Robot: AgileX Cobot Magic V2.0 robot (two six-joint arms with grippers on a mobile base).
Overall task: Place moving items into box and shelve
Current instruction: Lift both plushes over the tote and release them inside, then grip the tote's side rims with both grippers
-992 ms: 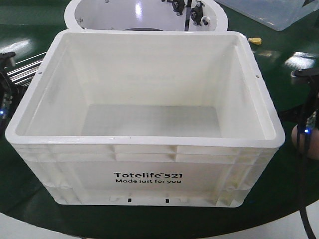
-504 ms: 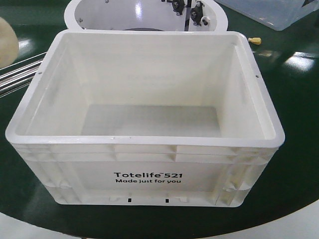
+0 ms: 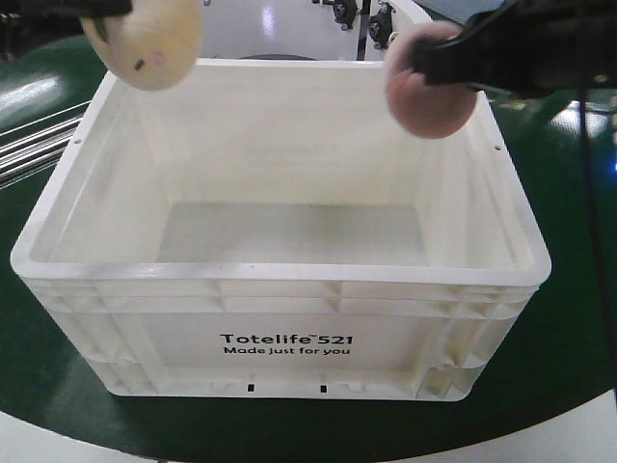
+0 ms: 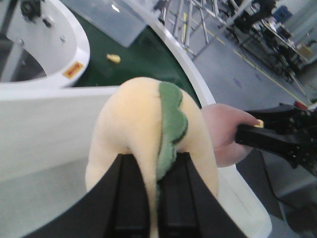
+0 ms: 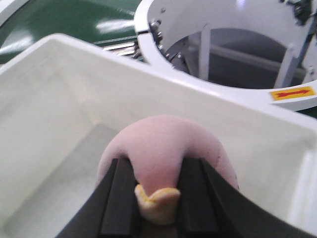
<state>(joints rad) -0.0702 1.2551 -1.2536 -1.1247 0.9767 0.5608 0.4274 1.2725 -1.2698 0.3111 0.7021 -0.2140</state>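
Note:
The white ribbed box [image 3: 289, 333] printed "Totelife 521" stands in front of me, nothing inside it. My left gripper [image 4: 154, 191] is shut on the pale yellow toy with a green stripe [image 4: 143, 124], held above the box's far left corner [image 3: 145, 40]. My right gripper [image 5: 157, 191] is shut on the pinkish-brown toy with yellow trim [image 5: 163, 148], hanging over the box's far right rim [image 3: 426, 82]. In the left wrist view the other toy [image 4: 225, 131] and the right arm's black fingers [image 4: 277, 141] show just beyond.
The box sits on a dark green table [image 3: 569, 318]. Behind it stands a white round housing [image 5: 223, 64] with a red arrow label. Metal rods [image 3: 34, 145] lie at the left. A small yellow piece [image 4: 113, 58] lies on the green surface.
Both arms have swung in over the box from the sides, each carrying its toy; a second ago they were low beside the box at the frame edges.

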